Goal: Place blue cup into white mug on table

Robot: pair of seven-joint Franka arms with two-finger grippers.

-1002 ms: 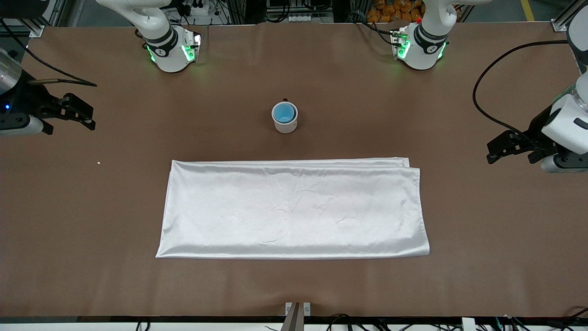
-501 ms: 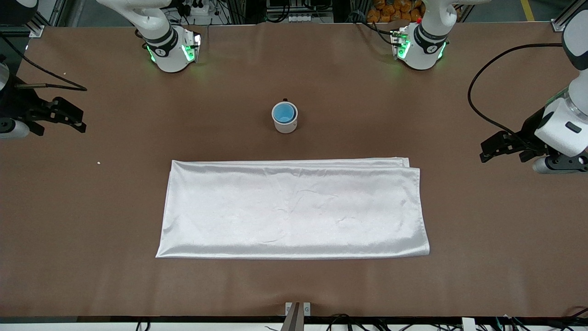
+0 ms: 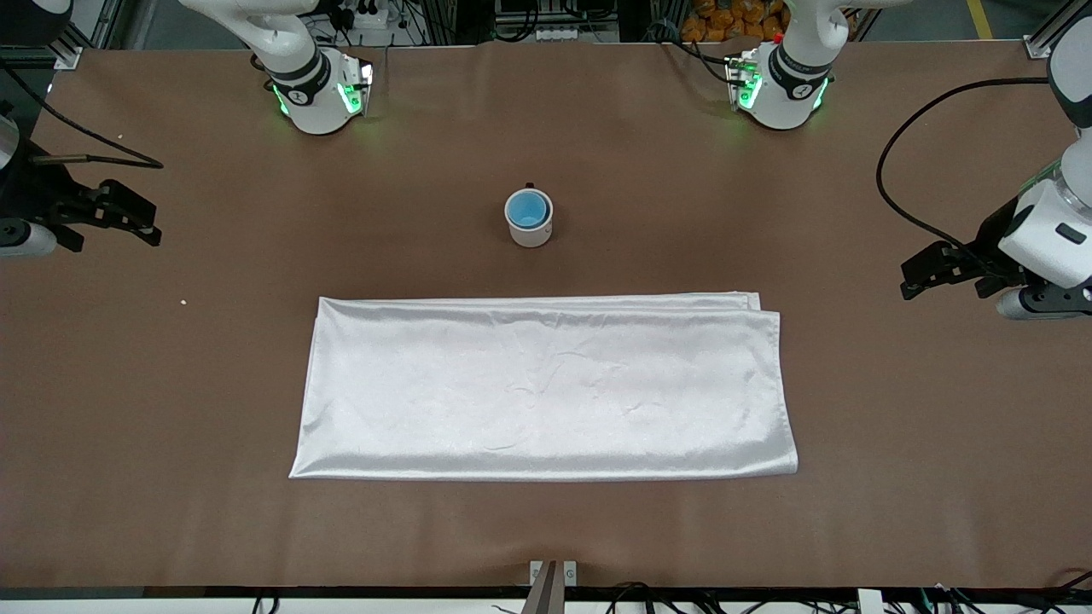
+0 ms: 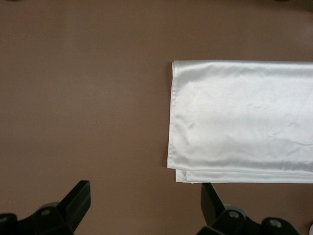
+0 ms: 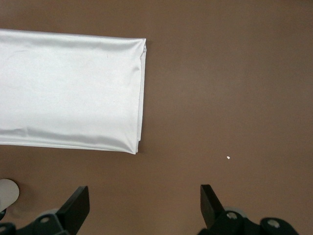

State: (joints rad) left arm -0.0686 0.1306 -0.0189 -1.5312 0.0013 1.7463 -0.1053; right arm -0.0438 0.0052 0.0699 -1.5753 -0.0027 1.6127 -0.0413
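The blue cup (image 3: 526,208) sits inside the white mug (image 3: 532,232), which stands upright on the table (image 3: 768,213) midway between the two arm bases. Only the cup's blue inside and rim show. My left gripper (image 3: 926,275) is open and empty, over bare table at the left arm's end, well away from the mug. My right gripper (image 3: 136,215) is open and empty over bare table at the right arm's end. The left wrist view shows its open gripper (image 4: 145,198) over brown table. The right wrist view shows the same for the right gripper (image 5: 144,200).
A white satin cloth (image 3: 546,388) lies folded flat, nearer to the front camera than the mug. Its ends show in the left wrist view (image 4: 244,117) and the right wrist view (image 5: 68,88). A small pale crumb (image 3: 183,301) lies near the right arm's end.
My right gripper has drawn back toward its end of the table. My left gripper has shifted slightly in and back out. The cup and mug have not moved.
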